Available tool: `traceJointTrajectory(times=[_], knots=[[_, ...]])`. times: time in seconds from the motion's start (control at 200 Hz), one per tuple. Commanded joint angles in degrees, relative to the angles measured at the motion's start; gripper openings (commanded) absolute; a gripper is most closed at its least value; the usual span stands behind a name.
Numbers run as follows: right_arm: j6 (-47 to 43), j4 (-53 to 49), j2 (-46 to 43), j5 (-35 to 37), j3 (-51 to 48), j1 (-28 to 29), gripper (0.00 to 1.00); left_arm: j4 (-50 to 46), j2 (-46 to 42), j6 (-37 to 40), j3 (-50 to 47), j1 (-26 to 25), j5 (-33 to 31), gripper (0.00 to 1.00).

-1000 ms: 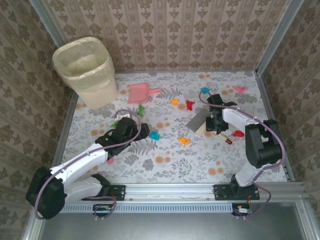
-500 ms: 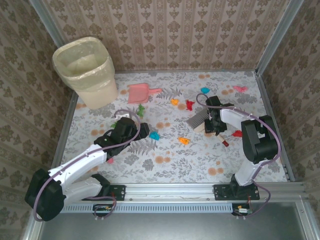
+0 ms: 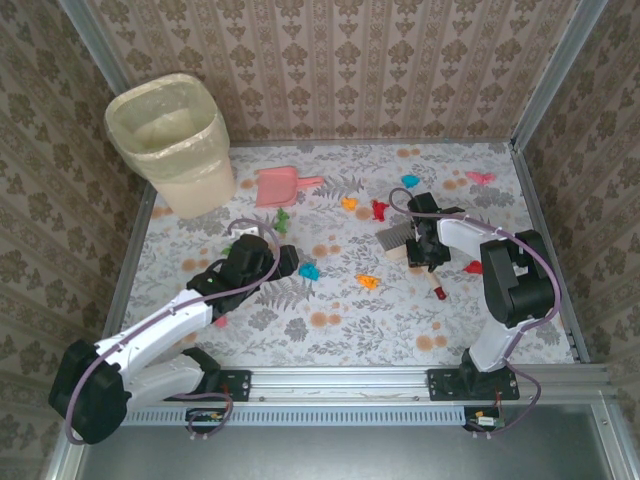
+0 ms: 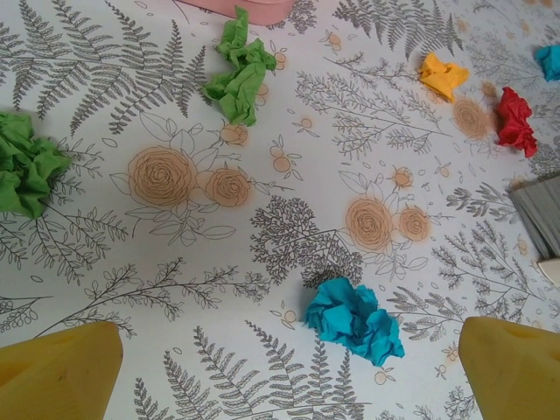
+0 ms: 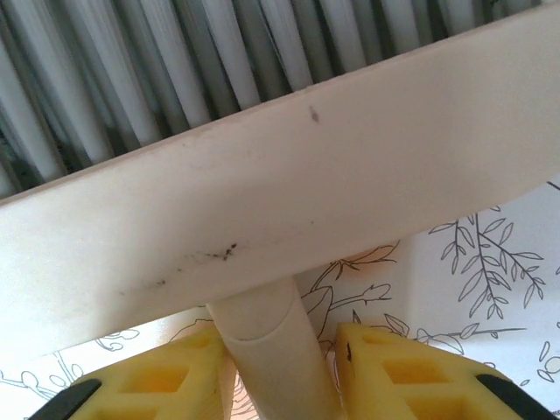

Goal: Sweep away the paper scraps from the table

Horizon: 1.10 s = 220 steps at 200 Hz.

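From the top view, the scraps [image 3: 367, 282] lie spread over the counter [image 3: 400, 340], about ten of them, from the far right corner to the near left. I see none in the dustpan [image 3: 280, 185], which lies at the far side near the bin [image 3: 170, 140], apart from both arms. So I judge that the sweeping has hardly begun and nearly all is left. The right end effector [image 3: 425, 250] is on the brush [image 3: 398, 238], right of centre. The left end effector [image 3: 275, 260] hangs over the middle of the counter. From here the arm covers the right jaws, one pink scrap is half under the left arm, and I cannot see well into the bin.

In the left wrist view, the two yellow fingers [image 4: 57, 372] stand wide apart with nothing between them. A blue scrap [image 4: 354, 319] lies just ahead, and green, orange and red ones further off.

In the right wrist view, the pads [image 5: 157, 381] are narrow around the brush handle [image 5: 267, 359]. One seems to touch it and the other is just beside. I cannot tell if the grip is firm. The handle is cut off at the edge.
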Motion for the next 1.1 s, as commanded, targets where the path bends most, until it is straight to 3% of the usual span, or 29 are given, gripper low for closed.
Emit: traceJointTrajectory(times=[0.0,0.23,0.37,0.46,0.635,0.885,1.095], knots=[[1.90,-0.14,2.30,-0.97,0.12,0.28,0.34,1.12,-1.45,1.52,-0.18,-0.23,0.38,1.00],[2.99,-0.39,1.40,0.11,-0.32,0.48,0.19,4.45,-2.42,2.41,-1.29,-0.22,3.33,1.00],[3.76,0.44,-0.51,-0.50,-1.18,0.48,0.11,10.54,-3.06,3.63,-2.89,-0.35,8.90,1.00],[4.48,0.82,-2.63,-0.88,-1.52,0.50,0.00,15.14,-2.85,3.68,-3.93,-0.36,13.31,0.99],[7.60,-1.57,-8.21,-4.69,-0.82,0.44,0.00,17.14,-0.22,3.22,-1.55,-1.43,19.24,0.94],[14.38,-2.14,-18.52,-13.49,-1.16,0.66,0.00,11.09,4.94,-2.72,6.89,-7.03,13.94,0.91],[22.17,-0.69,-23.77,-22.35,1.43,0.57,0.00,11.11,16.85,-11.28,20.48,-9.30,12.28,0.88]])
